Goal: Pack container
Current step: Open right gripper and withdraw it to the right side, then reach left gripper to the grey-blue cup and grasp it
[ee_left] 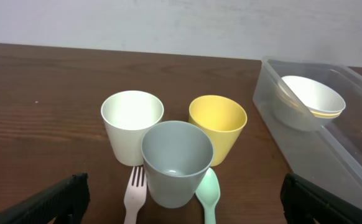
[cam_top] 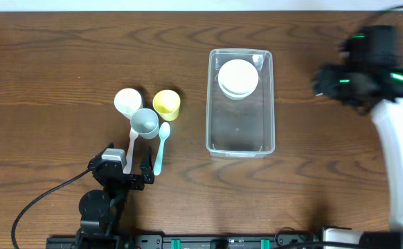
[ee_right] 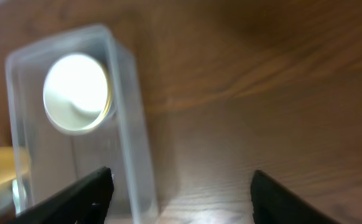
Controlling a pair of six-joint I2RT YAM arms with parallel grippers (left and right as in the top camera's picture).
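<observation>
The clear rectangular container (cam_top: pixel 242 130) stands right of centre. A white bowl (cam_top: pixel 238 77) nested on a yellow one lies at its far end. My right gripper (cam_top: pixel 321 81) is open and empty, hovering to the right of the container. In the right wrist view the gripper (ee_right: pixel 181 199) has the container's wall (ee_right: pixel 129 118) and the bowl (ee_right: pixel 76 92) ahead of it on the left. My left gripper (cam_top: pixel 129 170) is open and empty, just short of a pale fork (cam_top: pixel 131 146) and a light green spoon (cam_top: pixel 161 146).
Three cups stand close together left of the container: white (cam_top: pixel 128 101), yellow (cam_top: pixel 166 104) and grey-blue (cam_top: pixel 145 122). The left wrist view shows them ahead: white (ee_left: pixel 131 124), yellow (ee_left: pixel 217 124), grey-blue (ee_left: pixel 176 162), with the fork (ee_left: pixel 134 193) and the spoon (ee_left: pixel 208 194) on either side.
</observation>
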